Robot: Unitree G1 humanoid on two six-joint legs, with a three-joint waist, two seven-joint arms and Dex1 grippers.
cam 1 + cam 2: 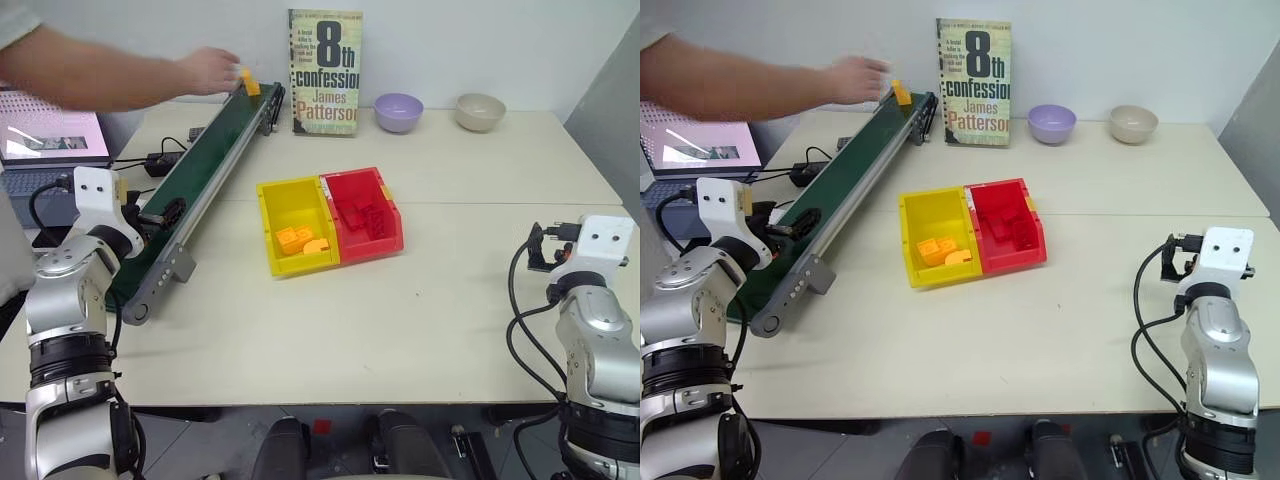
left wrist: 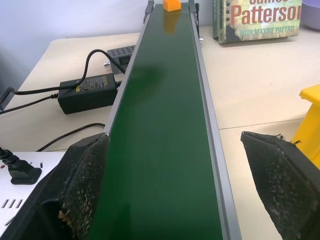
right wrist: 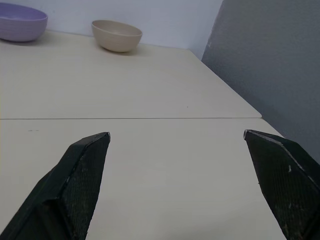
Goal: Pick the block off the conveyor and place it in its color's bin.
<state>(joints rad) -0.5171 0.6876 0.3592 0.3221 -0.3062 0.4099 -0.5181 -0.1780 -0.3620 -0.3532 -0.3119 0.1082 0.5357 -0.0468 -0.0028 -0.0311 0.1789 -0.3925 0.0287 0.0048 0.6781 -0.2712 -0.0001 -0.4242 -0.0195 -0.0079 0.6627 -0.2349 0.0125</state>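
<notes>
Beige table (image 1: 420,330): left gripper (image 2: 175,200) spread wide, empty, straddling conveyor (image 1: 205,175) near end, aimed up the belt. Block (image 1: 250,83) sits at far end, dead ahead along belt axis, beside person's hand (image 1: 208,72). Yellow bin (image 1: 294,226) mid-table. Right gripper (image 3: 180,175) open, empty, well apart; left arm nearer.

A: What blocks the far end of the long dark green belt conveyor (image 1: 205,172) at upper left?

B: A person's bare hand (image 1: 208,72) hangs right over it, beside the small yellow-orange plastic brick (image 1: 249,83). The belt below is bare.

A: And mid-frame?

B: The joined yellow plastic bin (image 1: 292,228) and red plastic bin (image 1: 362,208) stand there; the cream tabletop (image 1: 400,320) at lower right lies open.
</notes>
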